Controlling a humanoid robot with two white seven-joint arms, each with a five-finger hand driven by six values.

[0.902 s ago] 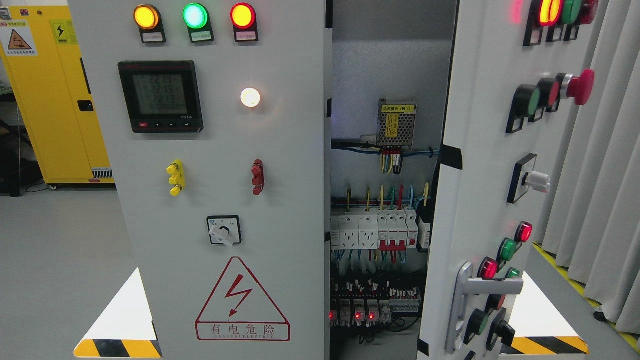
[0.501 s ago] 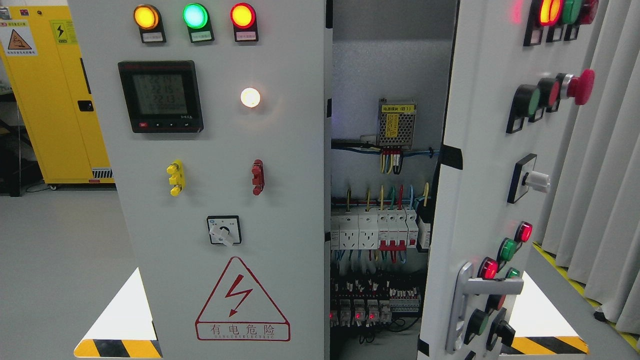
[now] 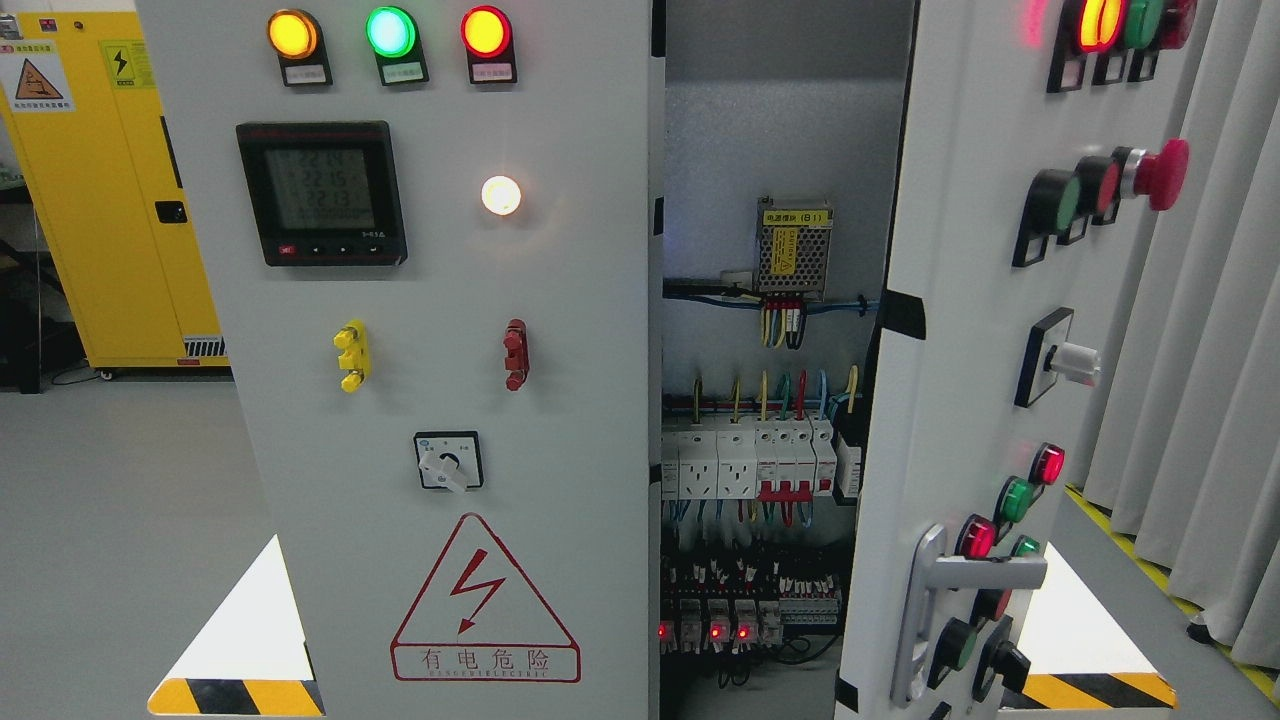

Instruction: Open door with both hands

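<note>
Two grey cabinet doors are seen swung outward, with the open interior between them. On the left door (image 3: 420, 400), amber, green and red indicator lamps (image 3: 390, 33) are lit along the top, above a black digital meter (image 3: 320, 193) whose display shows rows of digits starting with 22; the rest is too faint to be read. A white lamp (image 3: 500, 195) glows beside it. Lower down, a yellow terminal block (image 3: 351, 355), a red terminal block (image 3: 515, 354) and a rotary selector switch (image 3: 448, 461) are mounted. A red warning triangle (image 3: 484, 600) with a lightning bolt is captioned "有电危险".

The right door (image 3: 960, 330) is seen nearly edge-on, carrying a red mushroom button (image 3: 1160, 173) and a metal handle (image 3: 940, 600).

Inside, a power supply (image 3: 794, 245) bears a yellow label, "(B1)" being legible; white circuit breakers (image 3: 760, 458) are set below.

A yellow cabinet (image 3: 110, 200) with hazard stickers stands far left.

Neither robot hand is shown, so the state of the fingers cannot be told.
</note>
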